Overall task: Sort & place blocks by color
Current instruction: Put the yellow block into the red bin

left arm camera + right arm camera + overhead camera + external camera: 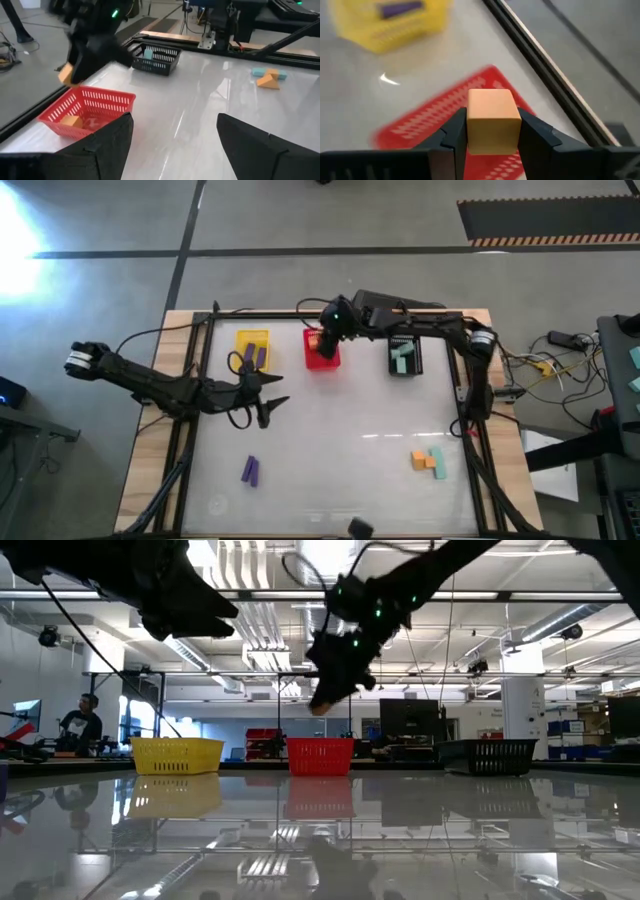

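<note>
My right gripper [491, 131] is shut on an orange cube [491, 117] and hangs above the red basket [322, 356]; in the low view the cube [320, 706] is clear above the basket [320, 755]. One orange block [71, 121] lies inside that basket. The yellow basket [252, 350] holds purple blocks, and the black basket [405, 358] holds teal ones. Two purple blocks [250, 470] lie on the near left of the table. Two orange blocks and a teal block [428, 462] lie near right. My left gripper [268, 408] is open over the table, left of centre. My right gripper pinches the orange cube by two opposite side faces [470, 125], one finger on each. The fingers come from above, slanting down toward the red basket. The cube is lifted clear and sits level in the hold, with its top face showing.
The three baskets stand in a row along the far edge of the table. A dark frame rail [545, 70] runs just behind the red basket. Bare table lies in the middle between the baskets and the loose blocks. A person [80, 725] sits far off in the room.
</note>
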`<state>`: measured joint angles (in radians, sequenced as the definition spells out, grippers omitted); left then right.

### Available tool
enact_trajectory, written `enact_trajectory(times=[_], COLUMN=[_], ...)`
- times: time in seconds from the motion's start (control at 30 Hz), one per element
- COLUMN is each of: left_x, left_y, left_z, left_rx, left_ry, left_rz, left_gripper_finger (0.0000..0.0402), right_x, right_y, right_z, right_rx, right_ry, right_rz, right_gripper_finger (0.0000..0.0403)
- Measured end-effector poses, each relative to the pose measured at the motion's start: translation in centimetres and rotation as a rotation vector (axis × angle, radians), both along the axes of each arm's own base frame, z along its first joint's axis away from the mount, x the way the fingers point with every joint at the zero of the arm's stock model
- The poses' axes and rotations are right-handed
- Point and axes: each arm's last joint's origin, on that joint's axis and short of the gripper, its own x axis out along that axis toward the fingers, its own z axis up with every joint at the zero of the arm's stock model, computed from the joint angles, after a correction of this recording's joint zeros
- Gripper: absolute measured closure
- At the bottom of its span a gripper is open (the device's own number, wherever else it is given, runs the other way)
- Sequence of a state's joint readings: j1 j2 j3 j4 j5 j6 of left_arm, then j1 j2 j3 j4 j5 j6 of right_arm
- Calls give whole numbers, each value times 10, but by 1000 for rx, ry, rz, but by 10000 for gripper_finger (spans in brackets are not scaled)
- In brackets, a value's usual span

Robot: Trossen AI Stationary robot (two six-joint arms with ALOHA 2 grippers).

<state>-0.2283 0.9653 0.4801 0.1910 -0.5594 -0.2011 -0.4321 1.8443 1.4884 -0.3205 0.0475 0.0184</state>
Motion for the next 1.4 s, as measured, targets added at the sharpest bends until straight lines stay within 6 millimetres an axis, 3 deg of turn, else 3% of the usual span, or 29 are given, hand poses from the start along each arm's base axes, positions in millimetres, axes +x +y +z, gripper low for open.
enact_trajectory(times=[0.13,0.27,0.4,0.53,0.73,1.0,1.17,1.4], left_x=[0,0,0,0,3,16,26,40], left_y=[0,0,0,-1,-18,-38,-41,-44], left_z=[0,0,0,1,-10,-31,-36,-33], left_rx=[6,6,-2,-80,-221,-356,-349,-262], left_ry=[2,0,-5,-36,-15,153,315,457], left_rz=[-1,-1,2,16,-48,-4,73,120], left_gripper_finger=[130,130,130,130,130,130,130,130], right_x=[-2,0,0,-3,-6,-12,-30,-62], right_y=[-22,-23,-20,-7,42,133,181,233], right_z=[-20,-27,-22,-4,11,19,26,32], right_rx=[40,43,39,44,80,95,178,445], right_ry=[60,78,76,63,144,167,221,382], right_rz=[-54,-48,-37,-28,58,244,264,129], right_gripper_finger=[274,222,194,195,213,235,247,263])
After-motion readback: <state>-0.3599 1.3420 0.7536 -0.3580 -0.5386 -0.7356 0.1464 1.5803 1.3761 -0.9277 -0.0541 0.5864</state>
